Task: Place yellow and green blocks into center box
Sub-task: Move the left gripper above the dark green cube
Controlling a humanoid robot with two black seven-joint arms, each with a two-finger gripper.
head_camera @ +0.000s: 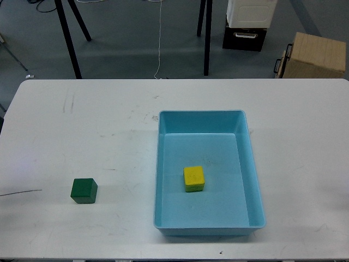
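On the white table (65,125) neither arm shows, so I cannot tell how the fingers of either gripper stand; both lie outside the head view. The light blue tray (256,185) sits a little right of the table's middle, its long side running away from the robot. Inside it, on the flat bottom near the middle and clear of every wall, rests the yellow block (194,178). The green block (84,190) stands on the bare tabletop well to the left of the tray, near the front edge. Beyond the table, on the grey floor, stand a tan wooden cabinet (315,55) and a black and white crate (248,24).
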